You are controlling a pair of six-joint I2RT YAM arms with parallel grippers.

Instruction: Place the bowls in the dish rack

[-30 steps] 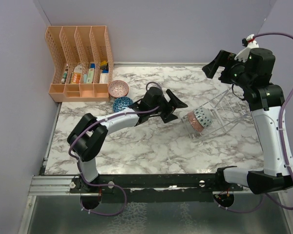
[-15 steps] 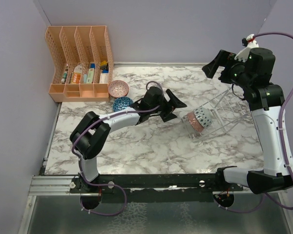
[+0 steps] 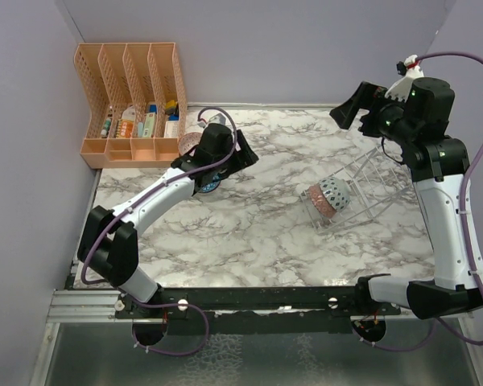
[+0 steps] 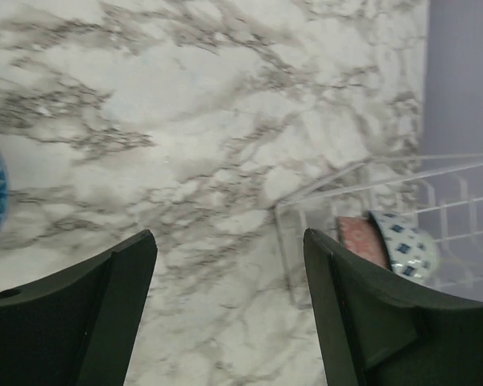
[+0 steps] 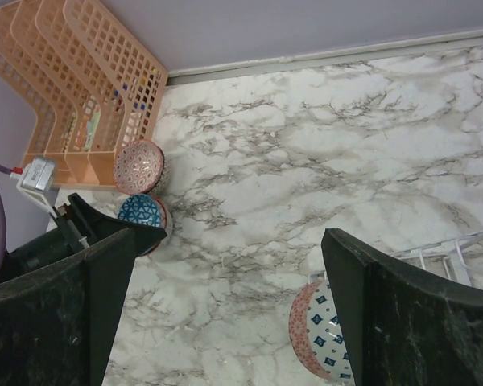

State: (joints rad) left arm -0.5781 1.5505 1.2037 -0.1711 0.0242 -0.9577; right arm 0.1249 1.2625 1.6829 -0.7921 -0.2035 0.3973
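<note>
Surface: marble-pattern table [image 3: 258, 241], lavender walls behind and at both sides.
Clutter: orange organizer [image 3: 133, 104] in back-left corner, not part of the job.
Dish rack: clear wire dish rack [image 3: 370, 185] on right half of table, long axis running near-left to far-right, looks tipped rather than flat.
Already loaded: pink-red bowl [image 3: 316, 201] and white-blue bowl [image 3: 336, 191] standing on edge side by side at the rack's near-left end.
Loose bowls: pink bowl [image 5: 141, 165] just right of the organizer's front end, blue bowl [image 5: 141, 213] touching or just beside it on the near side; both well apart from the rack.
Left gripper [image 4: 225, 241]: jaws wide, nothing between them, only bare marble; hovering right at the blue bowl.
Key relation: blue bowl shows only as a sliver at the far left edge of the left wrist view, so just outside the left finger [image 4: 105, 305], not between the jaws; round, no long axis, rim grab likely.
Right gripper [image 5: 229, 235]: jaws wide, empty, raised high above the rack's far end.
Nearer arm: left, by a lot.
Next move, judged: shift left jaws sideways to straddle the blue bowl's rim.
</note>
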